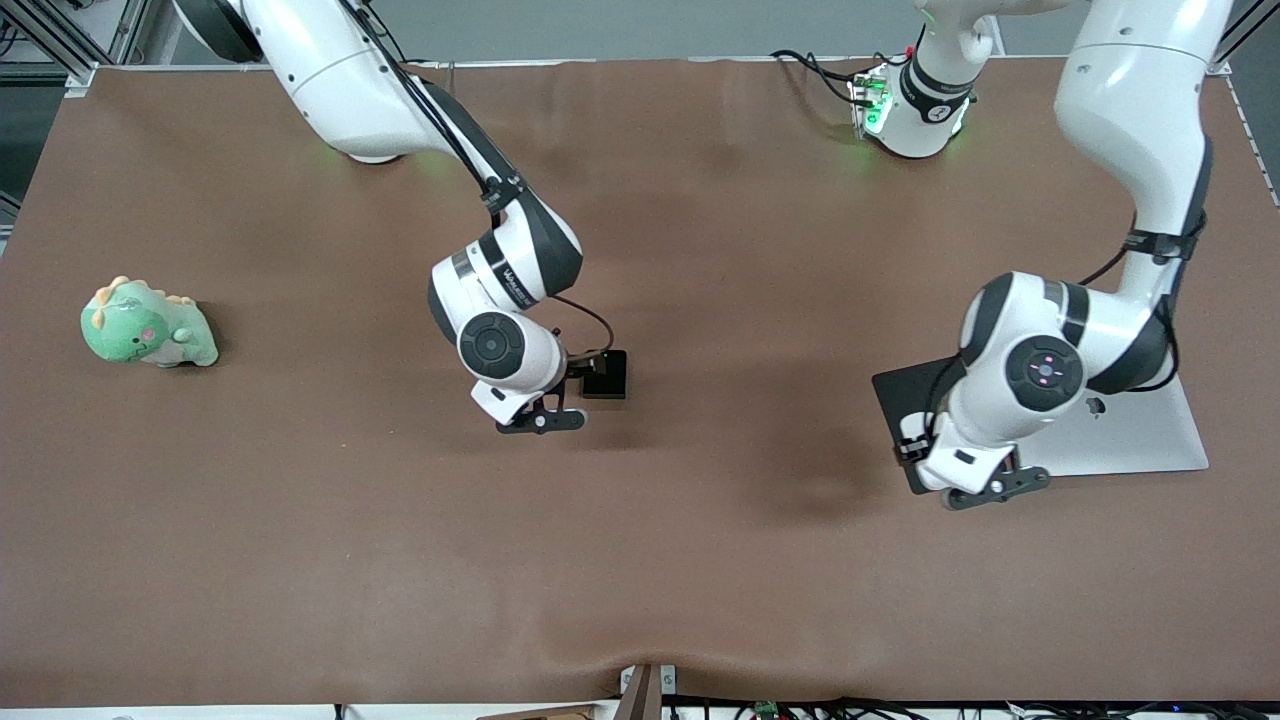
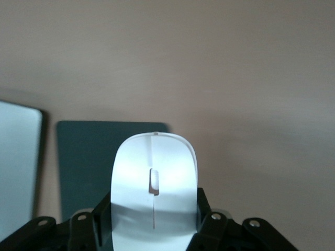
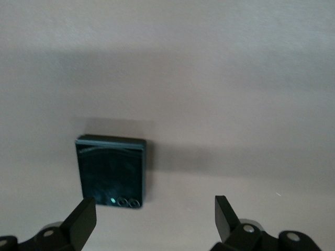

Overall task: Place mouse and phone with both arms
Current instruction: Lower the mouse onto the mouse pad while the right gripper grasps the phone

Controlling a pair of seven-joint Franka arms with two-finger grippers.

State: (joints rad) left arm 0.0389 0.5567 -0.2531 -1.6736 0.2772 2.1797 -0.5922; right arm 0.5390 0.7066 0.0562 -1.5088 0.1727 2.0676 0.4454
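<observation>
Left gripper (image 2: 154,230) clamped on the mouse (image 2: 154,183), fingers (image 2: 209,222) pressed against both flanks of the white shell, thin grey line running down its middle in the left wrist view. Held aloft over the dark grey mat (image 1: 905,400), toward the left arm's end of the table; mat (image 2: 89,162) seen below the mouse, flat on the brown table (image 1: 700,560), with a pale silver slab (image 1: 1140,430) lying just beside it and partly hidden under the left arm (image 1: 1130,150).

Right gripper (image 3: 156,219) spread wide, holding nothing, black fingertips (image 3: 84,217) well apart above bare tabletop in the right wrist view. Positioned low over the middle of the table, hanging from the right arm (image 1: 400,100), which reaches down from the base at the top of the front view. Phone (image 3: 111,171) lying flat on the table, small lens rings along one edge, close by one open fingertip but not between the two. From the front, phone (image 1: 607,375) showing as a small black square just beside the right arm's wrist.

Green plush dinosaur (image 1: 148,325) sitting alone near the right arm's end of the table, well apart from both grippers.
</observation>
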